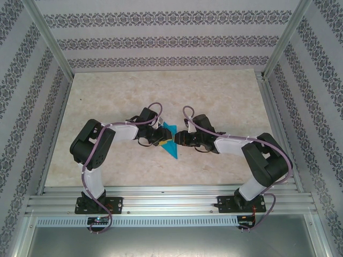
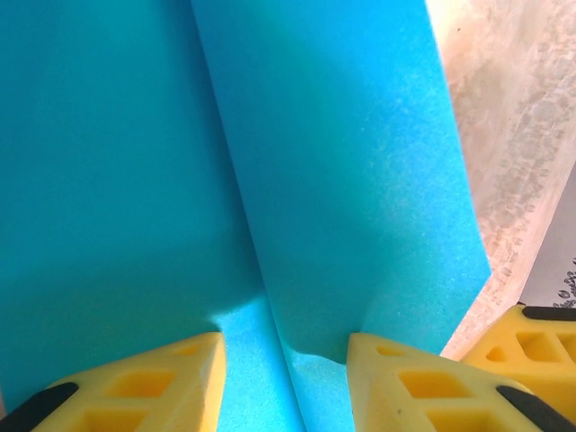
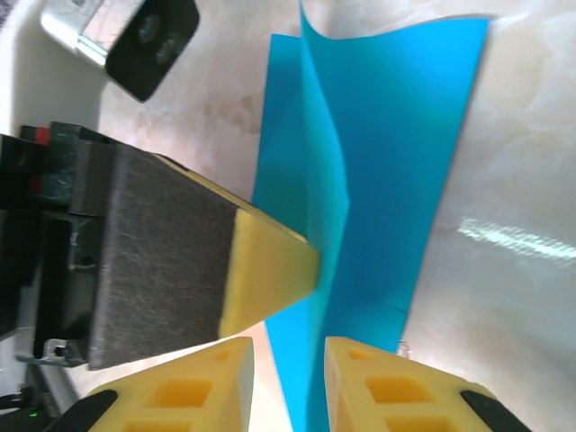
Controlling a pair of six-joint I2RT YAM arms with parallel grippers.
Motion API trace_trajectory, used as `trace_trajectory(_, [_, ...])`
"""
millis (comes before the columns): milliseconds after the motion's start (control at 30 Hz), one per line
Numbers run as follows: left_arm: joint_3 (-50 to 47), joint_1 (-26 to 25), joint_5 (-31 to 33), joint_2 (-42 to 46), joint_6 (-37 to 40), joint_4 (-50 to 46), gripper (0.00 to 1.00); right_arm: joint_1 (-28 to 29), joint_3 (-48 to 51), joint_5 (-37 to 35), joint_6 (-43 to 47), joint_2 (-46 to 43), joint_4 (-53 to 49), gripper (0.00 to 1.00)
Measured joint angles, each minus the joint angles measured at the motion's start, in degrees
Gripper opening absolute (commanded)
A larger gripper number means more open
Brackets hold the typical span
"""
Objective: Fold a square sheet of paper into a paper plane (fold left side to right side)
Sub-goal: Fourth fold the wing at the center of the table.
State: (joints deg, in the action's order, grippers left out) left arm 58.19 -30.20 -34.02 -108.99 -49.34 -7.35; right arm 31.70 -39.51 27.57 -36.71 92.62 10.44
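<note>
One square sheet of paper (image 1: 171,140), part-folded, lies mid-table (image 1: 214,96) between both grippers' tips. Top view gives only a flat pointed outline. Left wrist view: the crease runs forward from between the left gripper (image 2: 283,346) fingers, which are apart with tips on the sheet; pinch or press, can't tell. Right wrist view: one flap stands up. The right gripper (image 3: 290,360) is slightly spread, sheet edge in its gap.

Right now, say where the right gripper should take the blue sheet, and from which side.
Likely the raised fold of the square sheet of paper, approached from the right gripper's own side, one finger either side: it stands off the table, the rest looks flat, and the left gripper occupies the far side.
</note>
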Motion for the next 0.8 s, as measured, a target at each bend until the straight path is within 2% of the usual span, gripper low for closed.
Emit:
trace_trajectory(167, [0.0, 0.0, 0.02, 0.0, 0.02, 0.0, 0.42, -1.49, 0.15, 2.8, -3.52, 2.89, 5.57, 0.27])
trace_trajectory(433, [0.0, -0.22, 0.22, 0.0, 0.02, 0.0, 0.42, -2.47, -0.11, 3.91, -5.49, 6.88, 7.72, 0.26])
trace_trajectory(800, [0.0, -0.22, 0.26, 0.0, 0.02, 0.02, 0.42, -3.26, -0.2, 4.39, -6.51, 8.98, 10.21, 0.03])
